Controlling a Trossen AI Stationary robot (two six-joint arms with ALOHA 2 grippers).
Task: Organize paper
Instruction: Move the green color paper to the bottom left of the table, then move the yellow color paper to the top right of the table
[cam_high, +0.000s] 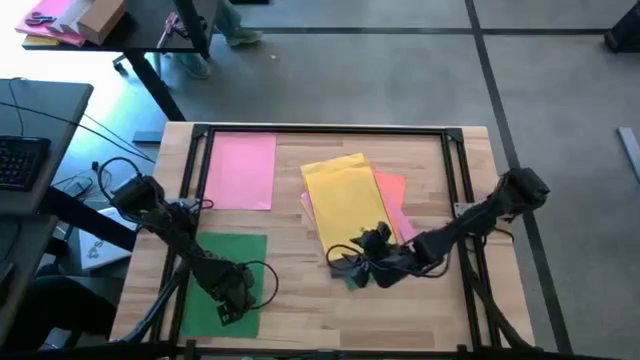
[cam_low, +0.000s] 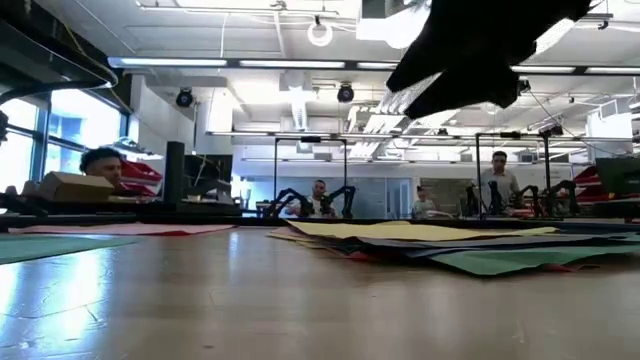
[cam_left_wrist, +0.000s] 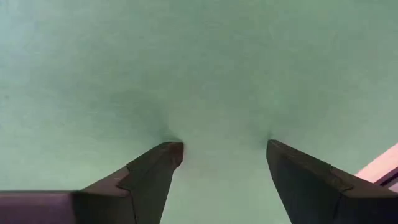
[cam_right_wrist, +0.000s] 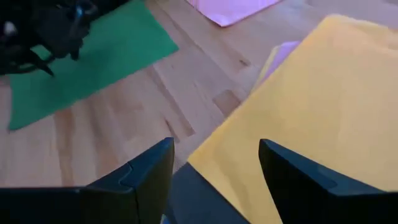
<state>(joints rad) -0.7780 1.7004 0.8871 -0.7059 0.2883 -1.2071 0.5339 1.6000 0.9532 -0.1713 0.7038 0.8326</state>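
closest to us, along the table's front edge, we've got the left gripper parked right on top of the green sheet at the front left of the table. in the left wrist view its two fingers are spread apart with the tips pressed down on the green, and nothing is pinched between them.

over toward the middle, the right gripper hangs at the near end of the messy stack. in the right wrist view its fingers are spread wide too, hovering over the near corner of the yellow sheet, with a dark grey sheet poking out from under that corner. it isn't gripping anything as far as we can see.

the stack itself sits a bit right of centre: yellow sheet on top, an orange sheet peeking out on the right side, and pale pink edges showing along both sides. from the low view we can also see a greenish sheet sticking out under the pile near the front.

further back on the left, a pink sheet lies flat on its own, just behind the green one and well apart from the stack.

beyond the table, the low view shows a few people at other benches.
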